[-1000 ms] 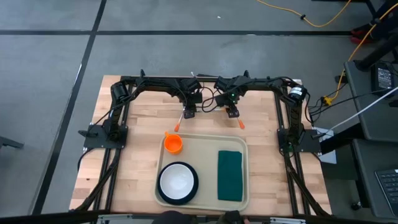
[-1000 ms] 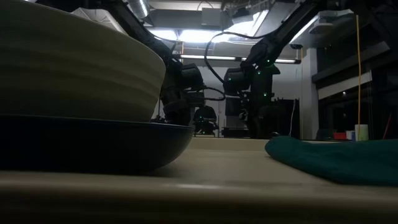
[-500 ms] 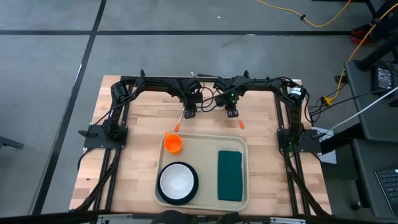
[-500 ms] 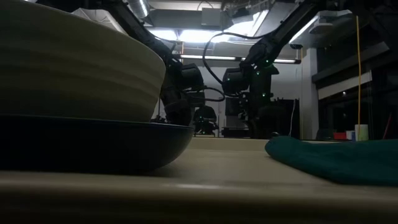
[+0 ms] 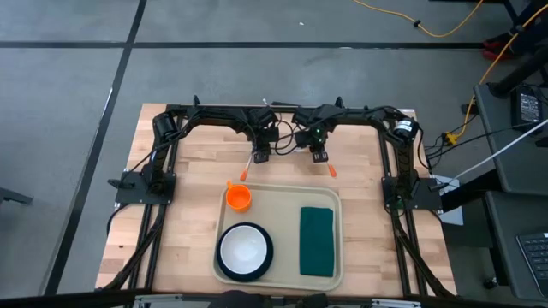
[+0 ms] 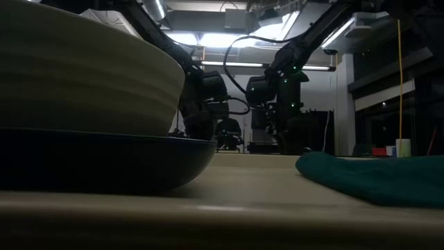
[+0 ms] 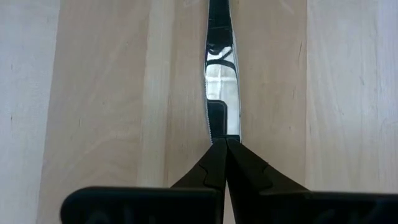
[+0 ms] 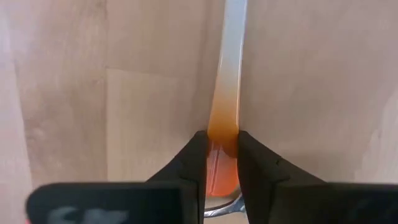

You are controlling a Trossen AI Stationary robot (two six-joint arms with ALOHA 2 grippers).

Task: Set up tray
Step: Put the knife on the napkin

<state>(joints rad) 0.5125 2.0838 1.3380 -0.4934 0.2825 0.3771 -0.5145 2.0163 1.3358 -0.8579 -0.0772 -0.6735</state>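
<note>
The cream tray lay at the near middle of the wooden desk, already carrying an orange cup at its far left corner, a white bowl seated on a dark plate at the near left, and a folded green napkin on the right side, which left cutlery as the likely missing items. Both arms were reached in over the bare desk just beyond the tray's far rim. The left claw was closed and empty just over the metal blade of a knife, whose orange handle pointed toward the tray, presumably still to be picked up and carried across. The right claw had its fingers pressed against the orange handle of a second utensil, nipping it near one end; whether that piece was a fork or a spoon could not be told, and the grip looked only just made. No brand, label or readable writing showed on the tray, the dishes or the cutlery.
</note>
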